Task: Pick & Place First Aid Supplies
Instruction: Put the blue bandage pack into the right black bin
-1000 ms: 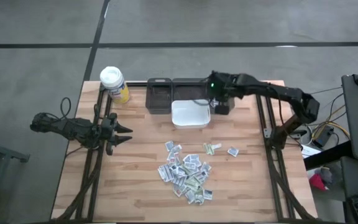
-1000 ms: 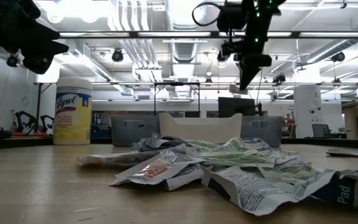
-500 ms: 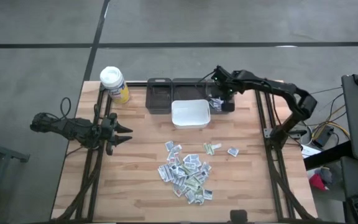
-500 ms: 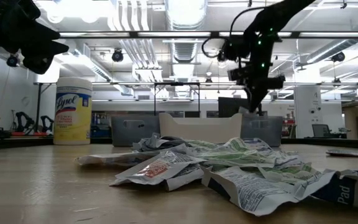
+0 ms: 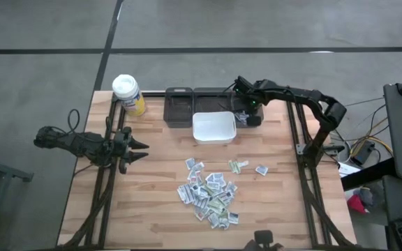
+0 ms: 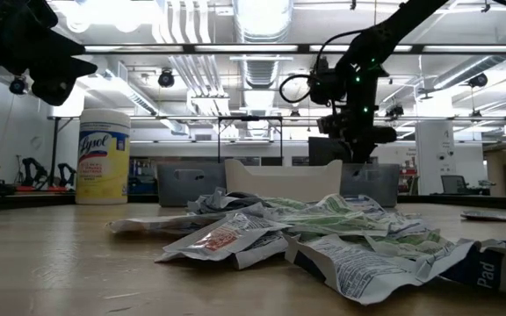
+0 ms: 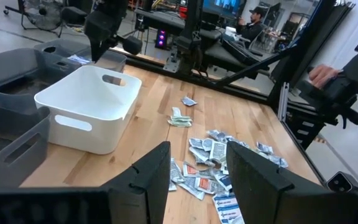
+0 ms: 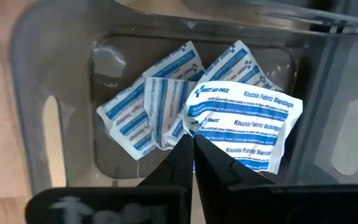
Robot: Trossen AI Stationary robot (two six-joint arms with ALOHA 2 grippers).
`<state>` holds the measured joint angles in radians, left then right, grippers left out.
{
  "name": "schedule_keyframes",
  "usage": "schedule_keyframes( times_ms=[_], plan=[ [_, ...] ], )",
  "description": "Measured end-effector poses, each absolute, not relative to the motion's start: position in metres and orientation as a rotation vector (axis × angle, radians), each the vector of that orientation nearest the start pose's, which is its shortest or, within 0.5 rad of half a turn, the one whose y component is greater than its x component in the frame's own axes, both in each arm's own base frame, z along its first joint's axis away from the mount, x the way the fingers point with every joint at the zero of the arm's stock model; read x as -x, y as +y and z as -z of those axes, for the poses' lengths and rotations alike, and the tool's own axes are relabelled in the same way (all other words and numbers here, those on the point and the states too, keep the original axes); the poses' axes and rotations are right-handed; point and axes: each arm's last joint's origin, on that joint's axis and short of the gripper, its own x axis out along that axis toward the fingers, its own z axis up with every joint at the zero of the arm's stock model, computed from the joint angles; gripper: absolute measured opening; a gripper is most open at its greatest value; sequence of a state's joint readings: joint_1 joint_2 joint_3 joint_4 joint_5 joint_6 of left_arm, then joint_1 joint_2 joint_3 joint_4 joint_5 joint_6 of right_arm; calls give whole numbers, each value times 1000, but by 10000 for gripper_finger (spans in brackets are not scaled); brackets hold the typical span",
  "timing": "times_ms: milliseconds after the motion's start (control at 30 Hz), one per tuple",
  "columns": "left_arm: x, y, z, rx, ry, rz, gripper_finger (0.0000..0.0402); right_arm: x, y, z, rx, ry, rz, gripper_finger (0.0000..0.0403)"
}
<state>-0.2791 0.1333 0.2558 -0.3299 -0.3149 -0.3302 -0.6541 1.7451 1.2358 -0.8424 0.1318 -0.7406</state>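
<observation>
Lowered since a moment ago, our right gripper point(image 8: 191, 152) hangs in the grey bin point(image 8: 55, 74), fingers pinched on a knuckle bandage packet point(image 8: 247, 124) above blue-striped packets point(image 8: 145, 115); release looks next. Left gripper point(image 5: 132, 150) waits open.

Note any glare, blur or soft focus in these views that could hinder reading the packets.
Low view: ceiling lights glare, the nearest packets look soft. Right wrist view: the blue-print packets in the grey bin are sharp, print legible, while the right gripper is blurred. Left wrist view: the left gripper is blurred; the packet pile is too small to read.
</observation>
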Motion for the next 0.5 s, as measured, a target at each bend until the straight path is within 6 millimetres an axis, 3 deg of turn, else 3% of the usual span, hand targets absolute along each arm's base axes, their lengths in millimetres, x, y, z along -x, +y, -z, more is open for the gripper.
schedule_keyframes(
  times_ms=[233,500],
  plan=[
    [-86,-15,-208,268,191,-68,161,-261,-205,-203,248,1465,139,17],
    [-86,-15,-208,268,191,-68,161,-260,-204,-204,263,1491,188,81]
  ],
)
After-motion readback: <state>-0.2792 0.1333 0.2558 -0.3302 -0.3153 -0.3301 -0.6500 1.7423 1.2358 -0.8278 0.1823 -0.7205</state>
